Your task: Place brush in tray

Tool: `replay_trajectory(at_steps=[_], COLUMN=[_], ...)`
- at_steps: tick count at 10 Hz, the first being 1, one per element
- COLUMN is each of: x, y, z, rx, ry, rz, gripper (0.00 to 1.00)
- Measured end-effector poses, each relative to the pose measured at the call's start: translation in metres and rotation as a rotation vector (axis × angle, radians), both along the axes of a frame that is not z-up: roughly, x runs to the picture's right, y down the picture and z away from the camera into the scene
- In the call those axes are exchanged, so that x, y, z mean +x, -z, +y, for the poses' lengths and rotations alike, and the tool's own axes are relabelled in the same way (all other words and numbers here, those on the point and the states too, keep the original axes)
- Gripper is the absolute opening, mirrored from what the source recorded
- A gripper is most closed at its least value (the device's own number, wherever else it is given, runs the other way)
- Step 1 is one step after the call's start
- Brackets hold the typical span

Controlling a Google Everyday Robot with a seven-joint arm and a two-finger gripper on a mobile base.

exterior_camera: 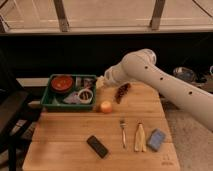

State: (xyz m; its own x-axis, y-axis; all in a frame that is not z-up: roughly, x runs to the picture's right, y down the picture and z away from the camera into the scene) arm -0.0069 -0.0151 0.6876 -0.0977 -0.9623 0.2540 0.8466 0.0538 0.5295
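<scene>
Table [65, 135]: butcher-block wood, pale, rectangular, with visible plank seams.

Arm [150, 75]: smooth white shell of rounded links. Enters from the right, slopes up to a bulbous joint over the far right part of the table, then reaches left toward the tray.

Tray [65, 106]: green plastic, shallow, rectangular, raised sides. Set at the far left of the table. Holds a round red bowl [62, 82] in its far left corner, a white ring-shaped item [85, 95] near its right side, and further small items too unclear to name.

Black block [97, 146]: flat, rectangular, lying at an angle near the front edge.

Blue pad [156, 140]: soft-looking, rectangular, near right.

Pale yellow strip [140, 137]: elongated, just left of the blue pad.

Fork [123, 132]: silver metal, slim, lying near-to-far, left of the strip.

Orange ball-shaped item [105, 106]: round, just right of the tray's near right corner.

Gripper [101, 81]: pale, at the tray's far right corner, above its right wall. Grip state: cannot tell.

Brush [122, 93]: slim, dark, reddish-brown in this light, lying diagonally on the wood. Outside the tray, right of the gripper and slightly nearer, apart from it, under the arm's forward link.
</scene>
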Motion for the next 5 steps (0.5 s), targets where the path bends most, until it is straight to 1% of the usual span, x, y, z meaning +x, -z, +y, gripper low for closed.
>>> replay_trajectory(at_steps=[5], x=[0.0003], y=[-0.0005], z=[0.0006], rx=[-0.001], ry=[0.0], rz=[0.001], gripper=[0.0])
